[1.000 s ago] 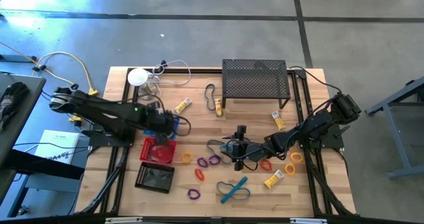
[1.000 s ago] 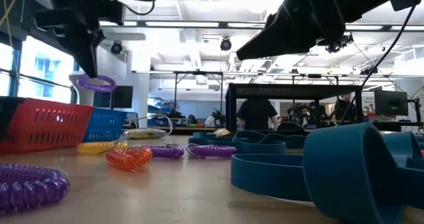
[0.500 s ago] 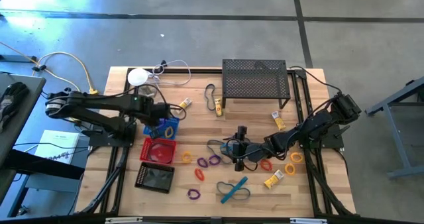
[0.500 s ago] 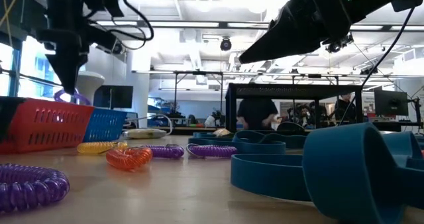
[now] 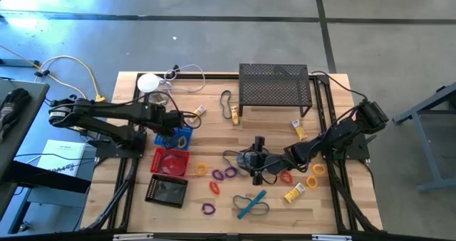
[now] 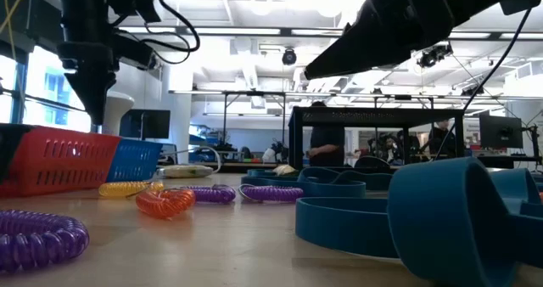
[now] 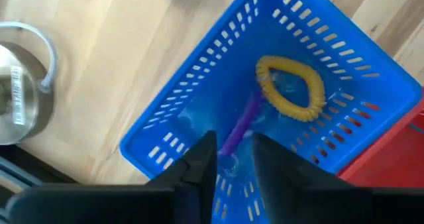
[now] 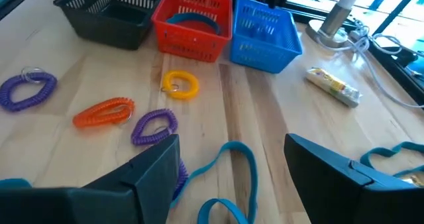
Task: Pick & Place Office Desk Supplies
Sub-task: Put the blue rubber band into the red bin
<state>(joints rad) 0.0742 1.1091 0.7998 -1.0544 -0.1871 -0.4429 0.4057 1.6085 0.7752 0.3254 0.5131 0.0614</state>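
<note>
The supplies are scattered over the wooden counter (image 5: pixel 214 98), mostly toward its near right part. In the blue basket (image 7: pixel 311 71) a yellow ring (image 7: pixel 290 88) and a purple ring (image 7: pixel 238 128) are seen lying on the floor of the basket, the purple one just beside the yellow one. The left pincer (image 7: pixel 228 164) is held directly above this basket, its fingers slightly parted with nothing between them; the purple ring is seen through the gap, below it.

A red basket (image 5: pixel 171 161) is set against the blue one, and a black basket (image 5: pixel 167 191) stands next to the red one, nearer the counter's front edge. In the red basket a blue loop (image 8: pixel 192 22) is contained.

The right pincer (image 8: pixel 232 168) is spread wide and held low over a blue elastic loop (image 8: pixel 232 177) near the counter's middle, with nothing pinched. Ahead of it a yellow coil (image 8: pixel 180 83), an orange ring (image 8: pixel 103 112) and two purple rings (image 8: pixel 154 126) (image 8: pixel 28 90) are laid apart on the wood. A yellow-and-white tube (image 8: pixel 333 86) is placed beside the blue basket.

Behind them a black mesh shelf (image 5: pixel 275 85) is stood at the far edge, and a white round device (image 5: pixel 147 82) is seen at the far left corner.
</note>
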